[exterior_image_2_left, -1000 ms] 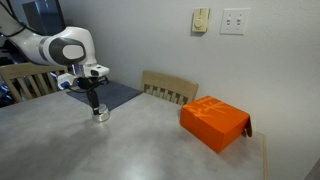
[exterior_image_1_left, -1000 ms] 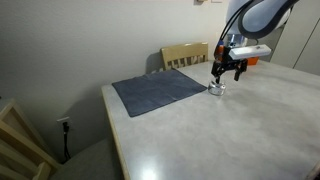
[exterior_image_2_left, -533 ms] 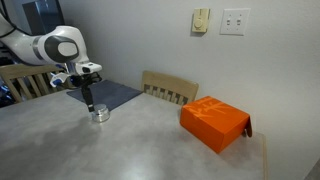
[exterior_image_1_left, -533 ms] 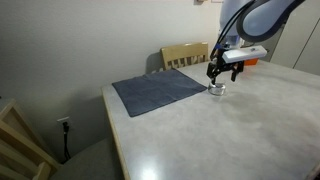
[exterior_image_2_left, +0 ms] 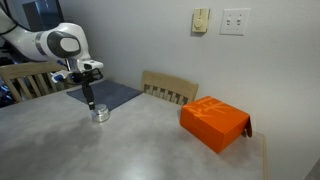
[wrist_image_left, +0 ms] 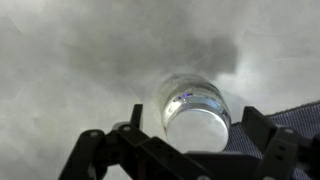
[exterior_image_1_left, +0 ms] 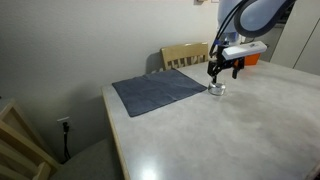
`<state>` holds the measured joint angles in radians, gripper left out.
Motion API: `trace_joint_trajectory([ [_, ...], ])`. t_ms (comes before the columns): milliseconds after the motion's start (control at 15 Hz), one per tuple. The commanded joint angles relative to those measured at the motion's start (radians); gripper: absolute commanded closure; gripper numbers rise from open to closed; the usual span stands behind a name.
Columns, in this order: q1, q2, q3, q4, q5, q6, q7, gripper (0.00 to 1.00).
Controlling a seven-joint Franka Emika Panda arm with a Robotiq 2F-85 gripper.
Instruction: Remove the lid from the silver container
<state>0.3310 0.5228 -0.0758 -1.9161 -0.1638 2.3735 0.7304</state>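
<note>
Wrist view: the tool (wrist_image_left: 192, 113), seemingly released, hangs over the silver container (wrist_image_left: 196, 108) on a grey table (wrist_image_left: 70, 60) near a blue mat (wrist_image_left: 302, 115).

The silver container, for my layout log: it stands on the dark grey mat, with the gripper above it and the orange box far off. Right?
No. The silver container stands on the bare table just beside the dark grey mat, not on it; an exterior view and the wrist view show this. The gripper is above it and the orange box far off.
</note>
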Motion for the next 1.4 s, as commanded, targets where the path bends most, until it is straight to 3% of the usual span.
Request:
trace_joint_trajectory([
  [0,-0.033,0.008,0.02,0.043,-0.005,-0.066,-0.058,0.0],
  [400,-0.118,0.069,0.064,0.113,0.079,-0.094,-0.27,0.0],
  [667,-0.173,0.142,0.106,0.197,0.163,-0.178,-0.449,0.0],
  [1000,-0.169,0.211,0.107,0.295,0.161,-0.301,-0.509,0.0],
  [1333,-0.151,0.256,0.095,0.356,0.142,-0.348,-0.493,0.0],
])
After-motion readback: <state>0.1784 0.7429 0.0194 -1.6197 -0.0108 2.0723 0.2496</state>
